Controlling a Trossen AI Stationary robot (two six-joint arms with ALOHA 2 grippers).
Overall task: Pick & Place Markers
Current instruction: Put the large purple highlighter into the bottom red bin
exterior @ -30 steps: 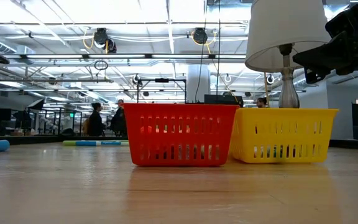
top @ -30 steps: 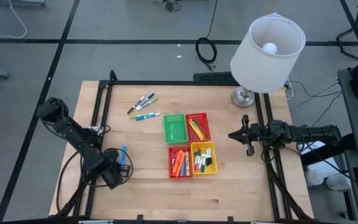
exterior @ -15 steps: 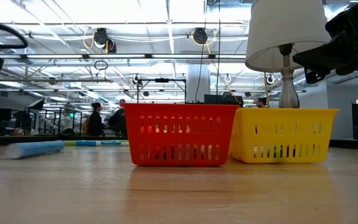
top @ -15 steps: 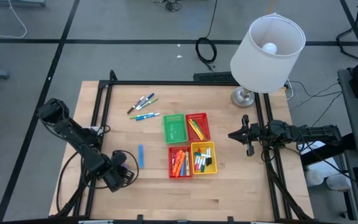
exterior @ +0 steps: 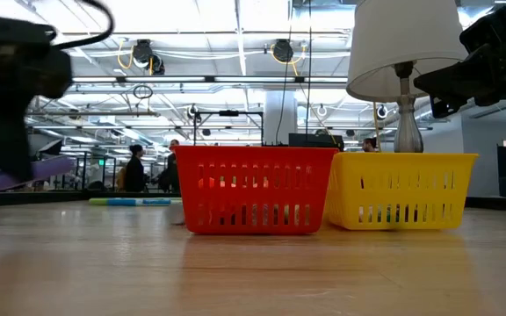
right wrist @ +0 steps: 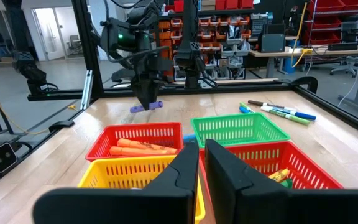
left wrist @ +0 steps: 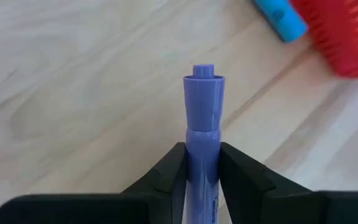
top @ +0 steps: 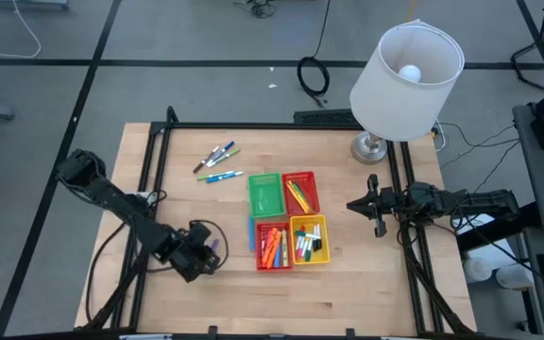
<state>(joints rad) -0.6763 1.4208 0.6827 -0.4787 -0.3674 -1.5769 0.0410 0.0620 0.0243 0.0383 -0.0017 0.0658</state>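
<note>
**Left arm mid-carry with a purple marker**

Lower left of the high view: the left gripper (top: pixel 206 253) has its jaws clamped on a purple marker (left wrist: pixel 202 134), held above the counter (top: pixel 366 293), so this is the carry step. Next it needs a basket to drop it in, maybe the orange-filled red basket (top: pixel 273 246). A blue marker (top: pixel 250 229) lies beside that basket; a second ago it sat far left by the gripper. Right gripper (top: pixel 378 205) waits at the right edge, jaws near together.

Purple marker (left wrist: pixel 204 146): capped, clamped between dark fingers, lifted off the wood left of the baskets.

Blue marker (top: pixel 250 229): flat on the table, touching the near-left red basket's left side.

Loose markers (top: pixel 217 161): small cluster, far-left, blue, green, dark caps.

Orange markers (right wrist: pixel 138 147): lying in a red basket; more colours in the others.
</note>
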